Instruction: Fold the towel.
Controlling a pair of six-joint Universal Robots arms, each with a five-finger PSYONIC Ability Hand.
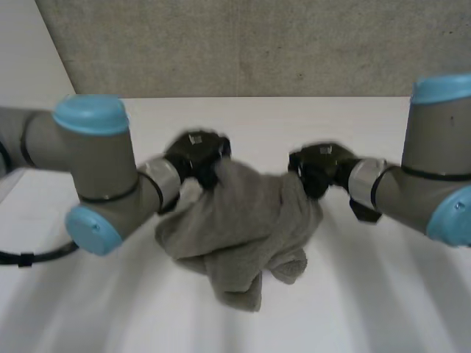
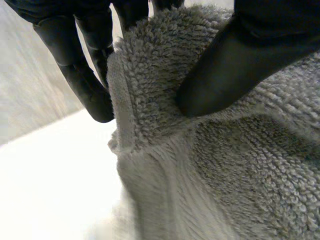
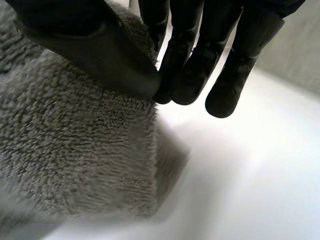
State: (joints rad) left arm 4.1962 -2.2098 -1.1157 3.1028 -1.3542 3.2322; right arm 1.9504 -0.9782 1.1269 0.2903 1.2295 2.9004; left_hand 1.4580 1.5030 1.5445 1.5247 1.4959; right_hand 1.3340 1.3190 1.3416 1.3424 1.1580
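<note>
A grey terry towel (image 1: 235,228) hangs bunched between my two hands, its lower folds resting on the white table (image 1: 368,294). My left hand (image 1: 195,156) holds the towel's upper left corner; in the left wrist view the thumb (image 2: 225,70) presses the towel (image 2: 210,165) against the fingers (image 2: 82,75) at a hemmed edge. My right hand (image 1: 318,166) holds the upper right corner; in the right wrist view its thumb (image 3: 95,55) pinches the towel (image 3: 75,150) against the fingers (image 3: 187,65).
A grey wall (image 1: 243,44) runs along the far edge of the table. Bare white tabletop lies on both sides of the towel and in front of it.
</note>
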